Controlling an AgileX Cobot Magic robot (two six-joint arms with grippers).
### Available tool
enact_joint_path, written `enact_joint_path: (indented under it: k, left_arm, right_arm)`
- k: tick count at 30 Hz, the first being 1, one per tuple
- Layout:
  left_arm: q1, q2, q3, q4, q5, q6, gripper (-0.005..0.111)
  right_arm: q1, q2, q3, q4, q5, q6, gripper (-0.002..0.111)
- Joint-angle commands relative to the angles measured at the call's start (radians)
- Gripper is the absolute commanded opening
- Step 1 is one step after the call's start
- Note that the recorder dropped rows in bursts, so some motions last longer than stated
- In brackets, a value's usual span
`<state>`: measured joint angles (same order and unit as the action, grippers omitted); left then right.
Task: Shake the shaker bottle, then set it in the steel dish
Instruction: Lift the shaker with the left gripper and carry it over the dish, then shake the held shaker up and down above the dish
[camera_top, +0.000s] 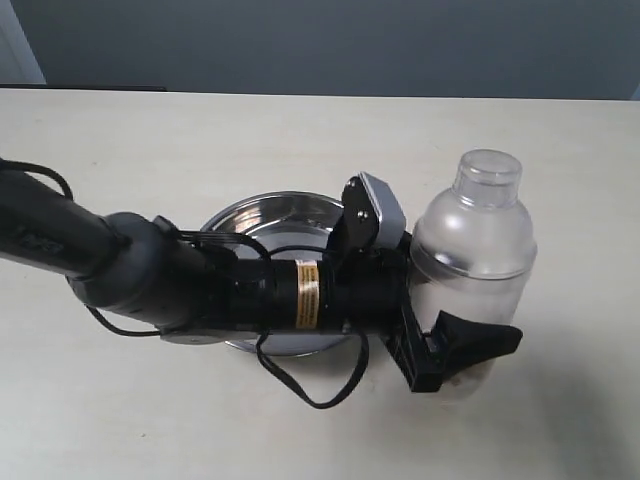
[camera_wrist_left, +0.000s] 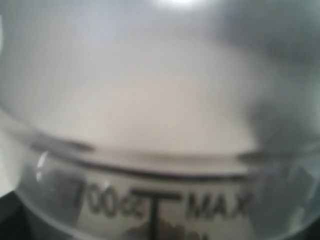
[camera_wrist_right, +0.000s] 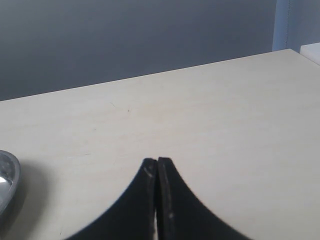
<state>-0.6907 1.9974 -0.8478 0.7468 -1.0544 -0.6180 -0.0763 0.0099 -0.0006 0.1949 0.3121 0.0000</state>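
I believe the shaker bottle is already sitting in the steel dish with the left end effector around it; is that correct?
Not quite: the exterior view shows the shaker bottle beside the steel dish, not in it; the left end effector is around it.

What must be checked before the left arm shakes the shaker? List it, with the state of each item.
1. Shaker bottle upright and off the table: ok.
2. Cap on the bottle: ok.
3. Left gripper set around the bottle's lower body: ok.
4. Grip firm on both sides: cannot tell. The near finger lies along the wall, and the far one is hidden.
5. Steel dish free as a landing spot: cannot tell, because the left arm covers much of it.
6. Right gripper out of the way: ok. It is shut and away from the bottle.
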Motion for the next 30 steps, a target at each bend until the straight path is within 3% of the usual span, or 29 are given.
enact_joint_path:
  k: [1,5,9,12,16,21,24,27,30]
  left_arm:
    - [-0.009,-0.084,-0.004,-0.043,0.123,0.001,0.001]
    - [0.0,-0.228,-0.019,-0.075,0.194,0.069,0.001]
    - [0.016,-0.42,-0.074,-0.184,0.45,0.301,0.001]
    - [0.053,-0.425,-0.05,-0.36,0.588,0.357,0.001]
    - [0.083,-0.28,0.034,-0.42,0.522,0.349,0.001]
    - [0.083,-0.439,-0.039,-0.466,0.515,0.424,0.001]
    - [0.083,-0.39,0.011,-0.544,0.611,0.414,0.001]
    - [0.083,-0.294,0.05,-0.596,0.613,0.41,0.001]
    - [0.074,-0.403,0.032,-0.542,0.593,0.414,0.001]
  right_arm:
    - [-0.003,-0.005,0.001,-0.002,-0.008,0.0,-0.001]
    - [-0.003,-0.005,0.001,-0.002,-0.008,0.0,-0.001]
    - [-0.003,-0.005,0.001,-0.002,-0.008,0.0,-0.001]
    - [-0.003,-0.005,0.001,-0.002,-0.008,0.0,-0.001]
    - [-0.003,-0.005,0.001,-0.002,-0.008,0.0,-0.001]
    - [-0.003,-0.005,0.001,-0.002,-0.008,0.0,-0.001]
    - [-0.003,-0.005,0.001,-0.002,-0.008,0.0,-0.001]
    - [-0.003,-0.005,0.001,-0.002,-0.008,0.0,-0.001]
    - [-0.003,-0.005,0.001,-0.002,-0.008,0.0,-0.001]
